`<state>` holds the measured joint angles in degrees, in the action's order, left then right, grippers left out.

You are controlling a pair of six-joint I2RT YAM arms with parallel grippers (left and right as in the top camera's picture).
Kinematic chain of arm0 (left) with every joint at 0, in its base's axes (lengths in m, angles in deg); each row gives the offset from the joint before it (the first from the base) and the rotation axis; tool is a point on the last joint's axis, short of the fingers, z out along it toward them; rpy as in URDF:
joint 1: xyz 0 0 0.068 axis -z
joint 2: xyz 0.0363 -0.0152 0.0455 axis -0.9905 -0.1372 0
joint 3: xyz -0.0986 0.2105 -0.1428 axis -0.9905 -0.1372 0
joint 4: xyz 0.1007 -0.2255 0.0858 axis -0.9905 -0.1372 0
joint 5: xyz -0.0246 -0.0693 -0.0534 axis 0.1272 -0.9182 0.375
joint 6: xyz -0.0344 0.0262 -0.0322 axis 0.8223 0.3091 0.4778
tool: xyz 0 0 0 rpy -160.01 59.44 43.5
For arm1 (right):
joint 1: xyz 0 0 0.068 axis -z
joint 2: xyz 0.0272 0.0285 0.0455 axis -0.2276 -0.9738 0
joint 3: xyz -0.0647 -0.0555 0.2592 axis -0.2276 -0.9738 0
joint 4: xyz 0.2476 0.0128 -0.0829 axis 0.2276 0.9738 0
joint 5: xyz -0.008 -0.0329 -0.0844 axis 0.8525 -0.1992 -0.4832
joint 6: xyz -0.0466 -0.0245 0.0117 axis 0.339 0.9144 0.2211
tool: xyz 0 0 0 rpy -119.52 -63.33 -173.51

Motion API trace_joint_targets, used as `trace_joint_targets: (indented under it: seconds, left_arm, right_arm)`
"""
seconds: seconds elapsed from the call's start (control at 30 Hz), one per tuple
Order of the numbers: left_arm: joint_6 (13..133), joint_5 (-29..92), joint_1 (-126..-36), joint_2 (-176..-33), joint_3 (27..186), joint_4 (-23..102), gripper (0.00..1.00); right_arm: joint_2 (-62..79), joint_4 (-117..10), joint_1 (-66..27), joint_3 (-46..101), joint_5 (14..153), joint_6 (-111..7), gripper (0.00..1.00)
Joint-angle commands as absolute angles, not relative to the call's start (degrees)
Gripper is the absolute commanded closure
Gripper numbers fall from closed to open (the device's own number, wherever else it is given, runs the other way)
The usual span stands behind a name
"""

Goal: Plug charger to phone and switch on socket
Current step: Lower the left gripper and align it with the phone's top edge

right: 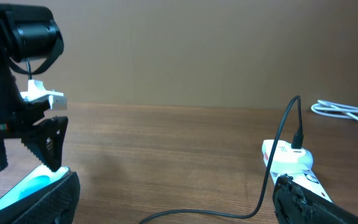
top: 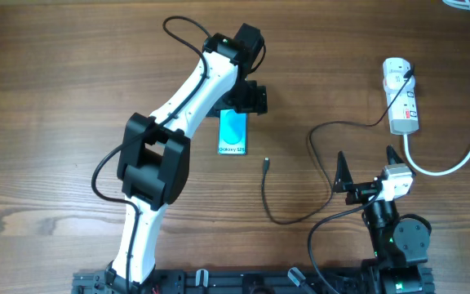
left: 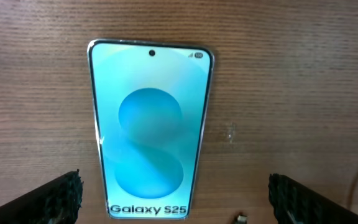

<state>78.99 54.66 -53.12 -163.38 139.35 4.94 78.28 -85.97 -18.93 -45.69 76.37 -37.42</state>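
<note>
The phone lies flat on the wooden table, cyan screen up, its "Galaxy S25" text band towards the front edge. My left gripper hovers open over the phone's far end; in the left wrist view its fingers straddle the phone without touching it. The charger is a thin black cable looping across the table, its connector tip lying free to the right of the phone. The socket lies at the far right with the black plug in it. My right gripper is open and empty, in front of the socket.
A thick white cord trails from the socket round the right edge. In the right wrist view the socket, the black cable, the phone's edge and the left gripper show.
</note>
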Motion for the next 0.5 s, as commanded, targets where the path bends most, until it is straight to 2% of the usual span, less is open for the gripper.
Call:
trace_joint_targets:
  seconds: [0.0,0.47]
  left_arm:
    - [79.5,55.0,-53.0,-163.8,137.1,6.5,0.0]
    - [79.5,55.0,-53.0,-163.9,137.1,6.8,0.0]
  right_arm:
    - [78.7,-86.3,-18.7,-45.8,75.4,-36.8,0.0]
    - [78.7,-86.3,-18.7,-45.8,75.4,-36.8,0.0]
